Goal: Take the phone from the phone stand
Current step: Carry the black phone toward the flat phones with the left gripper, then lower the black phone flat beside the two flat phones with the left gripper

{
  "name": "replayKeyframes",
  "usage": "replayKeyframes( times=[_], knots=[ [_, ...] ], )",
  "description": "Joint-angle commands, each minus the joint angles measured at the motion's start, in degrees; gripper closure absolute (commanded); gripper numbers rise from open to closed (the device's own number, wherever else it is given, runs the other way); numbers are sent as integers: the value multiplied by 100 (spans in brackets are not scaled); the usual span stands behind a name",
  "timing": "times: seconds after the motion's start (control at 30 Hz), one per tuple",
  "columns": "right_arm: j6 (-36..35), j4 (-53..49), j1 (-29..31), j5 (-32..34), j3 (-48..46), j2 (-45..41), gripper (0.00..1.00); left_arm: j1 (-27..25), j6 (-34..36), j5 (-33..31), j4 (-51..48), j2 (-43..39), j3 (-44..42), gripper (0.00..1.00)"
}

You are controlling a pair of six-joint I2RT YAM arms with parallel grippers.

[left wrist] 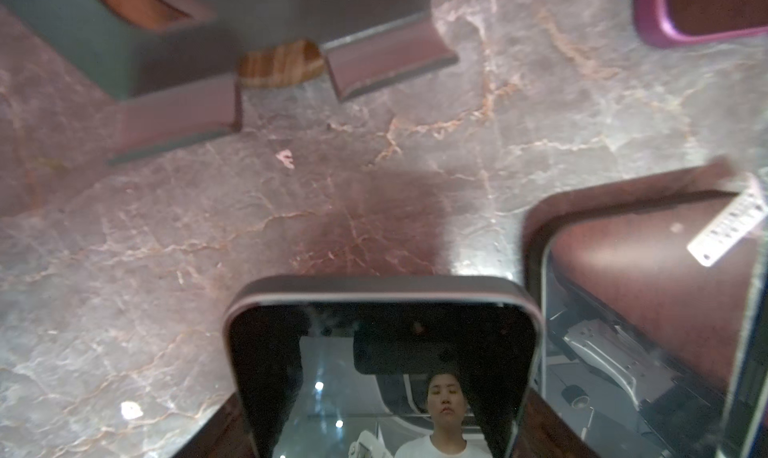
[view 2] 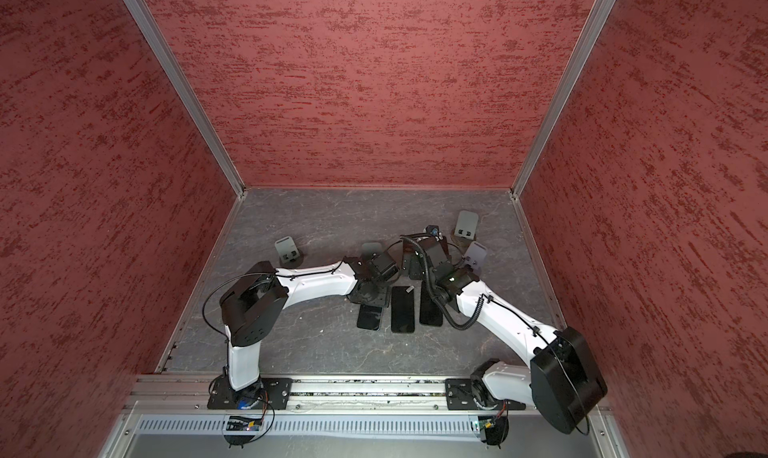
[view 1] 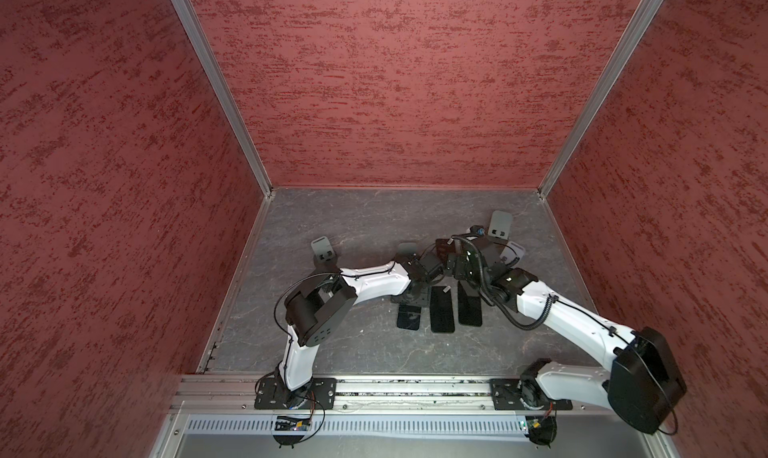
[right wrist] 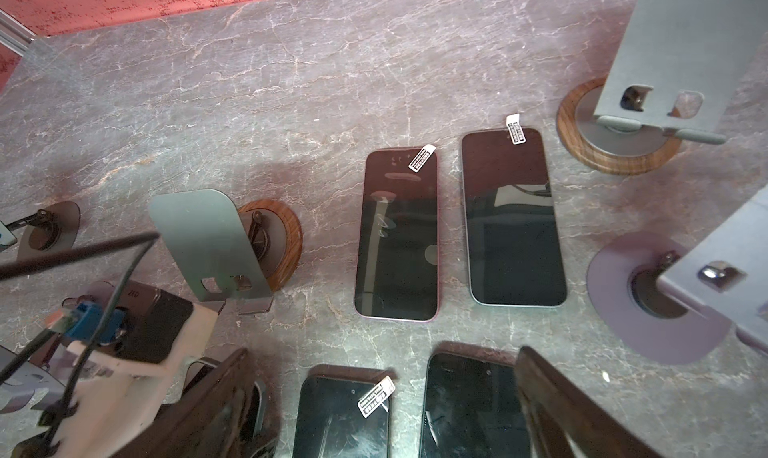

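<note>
Left hand is closed partway across the width of the phone, holding it flat and low over the counter, just beside a tagged phone that lies there (whether it already touches down I cannot tell). Removal itself looks done and the set-down is the step in hand: it should settle flat, then the fingers part and rise straight up without nudging that neighbour. Farther back the nearest phone stand is empty, and the right hand hangs wide open, holding nothing
</note>
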Motion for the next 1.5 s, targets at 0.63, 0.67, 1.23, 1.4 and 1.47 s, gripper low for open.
replayKeyframes(
  times=[0.63,0.67,1.23,1.4,1.47],
  knots=[
    [37,262,-119,-202,-155,37,1,112,-181,-220,-354,504,210,33],
    [34,261,-122,-203,-161,37,1,111,-200,-230,-375,534,223,33],
    [2,383,-182,-281,-269,-16,1,107,-340,-445,-604,617,337,26],
    [3,392,-206,-290,-269,-32,1,107,-343,-479,-640,616,363,24],
    [-2,406,-210,-305,-272,-40,1,107,-349,-495,-667,617,390,23]
  ],
)
